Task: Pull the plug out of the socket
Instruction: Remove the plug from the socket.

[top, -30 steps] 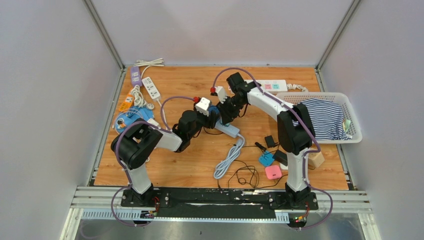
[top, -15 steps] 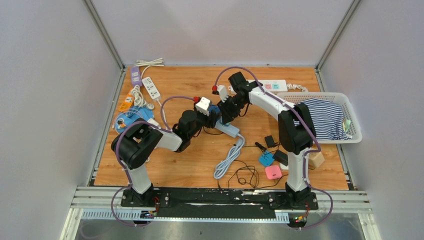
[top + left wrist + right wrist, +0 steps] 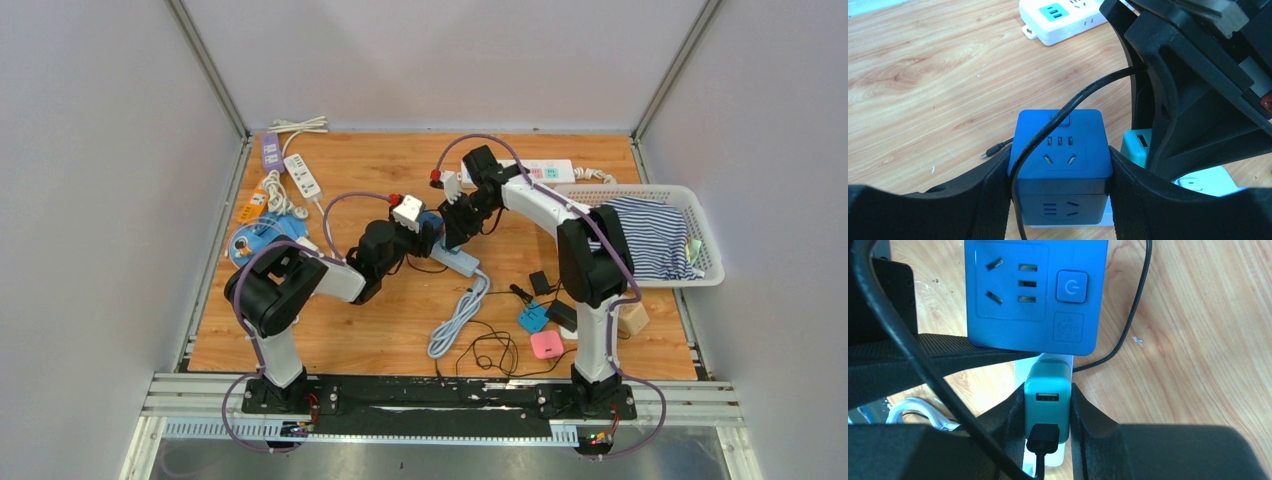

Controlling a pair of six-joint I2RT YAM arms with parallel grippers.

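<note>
Clamping the blue cube socket [image 3: 1060, 150] on both sides near the middle of the table [image 3: 350, 335], the left gripper [image 3: 1060, 197] anchored it so the right gripper [image 3: 1047, 422], jaws pinching the teal plug [image 3: 1047, 390] seated in the pale blue power strip, could pull cleanly.

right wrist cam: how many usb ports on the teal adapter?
2. The upper port on the teal adapter is empty; the lower one holds the black USB plug. Its other faces are hidden, so there may be more.
</note>
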